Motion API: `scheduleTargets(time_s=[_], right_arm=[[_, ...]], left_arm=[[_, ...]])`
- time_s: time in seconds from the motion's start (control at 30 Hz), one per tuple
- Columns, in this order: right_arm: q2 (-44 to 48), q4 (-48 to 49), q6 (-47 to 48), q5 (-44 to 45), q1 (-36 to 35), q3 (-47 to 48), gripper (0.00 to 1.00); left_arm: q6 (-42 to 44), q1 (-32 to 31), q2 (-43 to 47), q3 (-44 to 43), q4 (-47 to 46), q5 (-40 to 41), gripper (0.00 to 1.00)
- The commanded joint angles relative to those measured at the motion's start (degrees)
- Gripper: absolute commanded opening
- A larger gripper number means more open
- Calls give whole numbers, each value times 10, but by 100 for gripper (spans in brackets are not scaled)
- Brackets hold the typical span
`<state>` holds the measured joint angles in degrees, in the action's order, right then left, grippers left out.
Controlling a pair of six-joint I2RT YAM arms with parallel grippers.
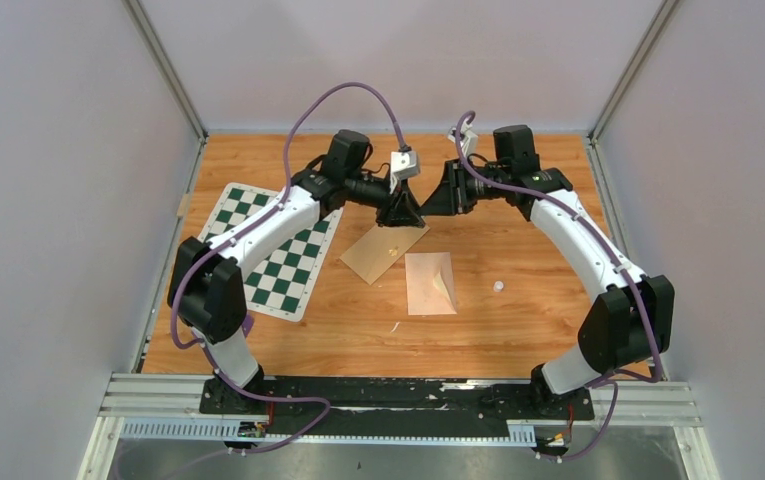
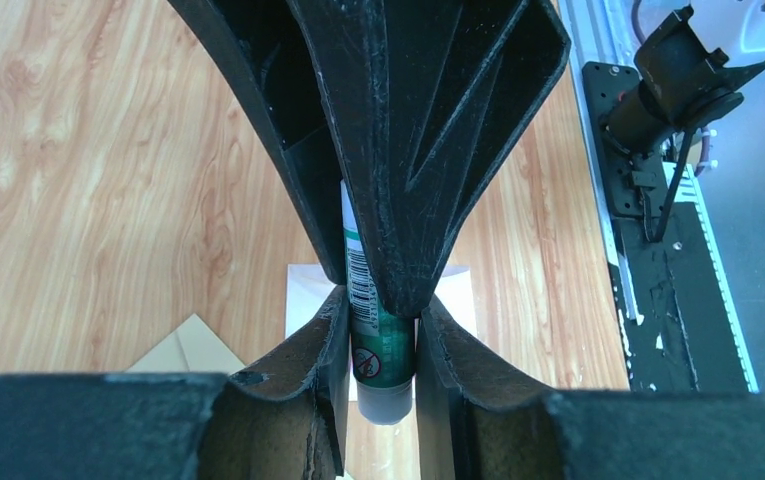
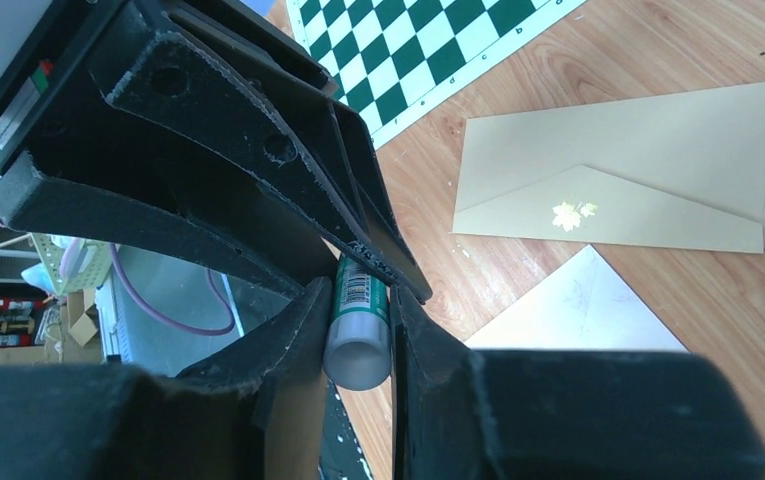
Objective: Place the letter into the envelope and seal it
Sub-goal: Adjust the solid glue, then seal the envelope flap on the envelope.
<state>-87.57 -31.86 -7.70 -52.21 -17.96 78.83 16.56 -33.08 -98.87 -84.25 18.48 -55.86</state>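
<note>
The letter [image 1: 430, 283] lies flat on the table [image 1: 518, 340], a pale sheet outside the envelope [image 1: 383, 252]. We cannot make out its printed border from here. The envelope sits just beside it, at an angle, with its flap folded down, and beyond it lies a chessboard mat [image 1: 278, 250].

Above both papers the two arms meet on a glue stick [image 2: 381, 350]. The left gripper [image 2: 381, 300] has its jaws closed on the white-tipped end, and the right gripper [image 3: 360, 295] clamps the grey end. Each wrist view shows the fingers pressed against the stick on both sides.

We judge the step in hand to be readying the glue — most likely passing the stick from the right gripper to the left — though we cannot tell whether it has come loose. Insertion is not yet done. The next move calls for the right gripper to let go while the left keeps hold of the stick. After that one arm is free to lift the flap and slide the letter in.
</note>
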Motion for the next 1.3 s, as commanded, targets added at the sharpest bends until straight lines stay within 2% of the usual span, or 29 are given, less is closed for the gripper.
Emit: scheduleTargets(time_s=[0.0, 0.13, 0.27, 0.33, 0.37, 0.4, 0.47, 0.5, 0.63, 0.87, 1.07, 1.27], right_arm=[[13, 10, -3, -15, 4, 2, 33], [42, 6, -44, -36, 55, -30, 63], [62, -7, -66, -95, 86, -69, 68], [70, -10, -71, -90, 93, -109, 64], [70, -10, -77, -79, 94, -134, 56], [65, -9, -81, -75, 95, -159, 41], [40, -1, -94, -79, 95, -198, 4], [24, 5, -104, -73, 95, -213, 0], [-45, 17, -118, -45, 99, -226, 0], [-131, 10, -107, -36, 105, -191, 0], [-148, 6, -116, 13, 100, -205, 0], [-183, 25, -128, 6, 83, -205, 0]], left_arm=[[-23, 7, -5, 9, -26, -1, 0], [-74, 8, -6, 60, -76, 8, 0], [-194, 8, -13, 147, -200, 22, 0], [-260, 7, -30, 176, -257, 25, 0], [-307, 8, -37, 184, -277, 25, 0], [-331, 7, -53, 199, -318, 28, 0], [-406, 7, -78, 220, -380, 44, 0], [-453, 7, -93, 225, -394, 51, 0], [-526, 7, -131, 239, -416, 88, 0], [-589, 7, -166, 255, -446, 132, 0], [-596, 6, -204, 233, -437, 134, 0], [-589, 1, -216, 229, -414, 154, 0]])
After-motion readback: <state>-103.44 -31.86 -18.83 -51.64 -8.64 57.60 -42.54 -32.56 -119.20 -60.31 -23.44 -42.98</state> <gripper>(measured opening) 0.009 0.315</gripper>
